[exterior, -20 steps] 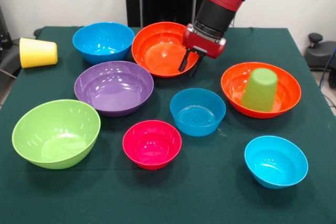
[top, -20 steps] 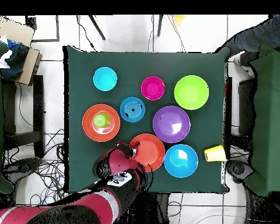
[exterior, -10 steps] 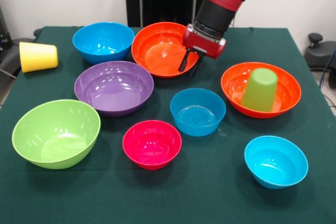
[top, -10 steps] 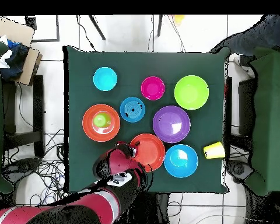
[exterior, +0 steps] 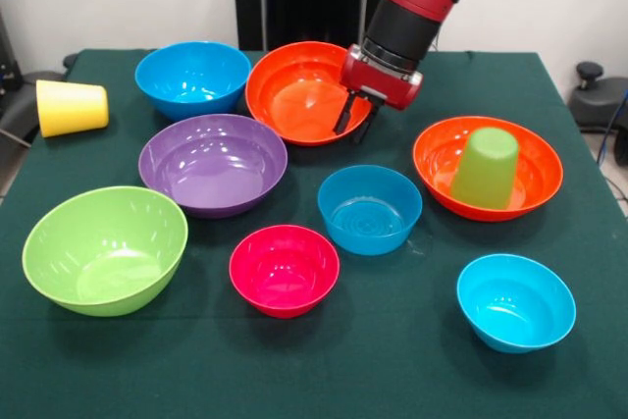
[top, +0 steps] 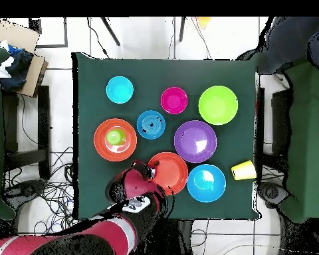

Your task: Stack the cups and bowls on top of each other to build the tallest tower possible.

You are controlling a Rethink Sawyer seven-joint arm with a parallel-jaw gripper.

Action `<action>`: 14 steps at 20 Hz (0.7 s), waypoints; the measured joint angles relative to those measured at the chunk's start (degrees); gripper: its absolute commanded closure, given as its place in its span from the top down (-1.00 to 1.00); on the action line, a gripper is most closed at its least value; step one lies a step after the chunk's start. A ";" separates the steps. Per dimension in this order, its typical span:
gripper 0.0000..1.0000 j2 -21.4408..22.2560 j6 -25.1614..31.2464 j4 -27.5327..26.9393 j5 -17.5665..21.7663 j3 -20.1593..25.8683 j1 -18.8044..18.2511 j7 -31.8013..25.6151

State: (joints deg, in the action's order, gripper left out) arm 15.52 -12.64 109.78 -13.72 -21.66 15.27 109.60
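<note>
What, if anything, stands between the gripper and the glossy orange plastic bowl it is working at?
Nothing visible does. The gripper hangs at the right rim of the rear orange plastic bowl, its dark fingers straddling the rim. The blue bowl sits nearer the camera, clear of it.

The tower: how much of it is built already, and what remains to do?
Nearly nothing is built: only the green cup stands upside down in one orange bowl. The gripper straddles the rim of the other orange bowl, not lifted. The yellow cup lies at the table edge; the other bowls sit apart, unstacked.
</note>
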 measured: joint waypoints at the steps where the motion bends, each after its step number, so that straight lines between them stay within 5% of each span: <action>1: -1.00 0.26 0.49 0.00 0.00 -0.02 0.02 0.00; 14: -1.00 8.14 11.00 0.32 0.02 0.29 0.39 0.00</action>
State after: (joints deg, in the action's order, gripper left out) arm 23.67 -1.64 110.10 -13.70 -21.37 15.66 109.60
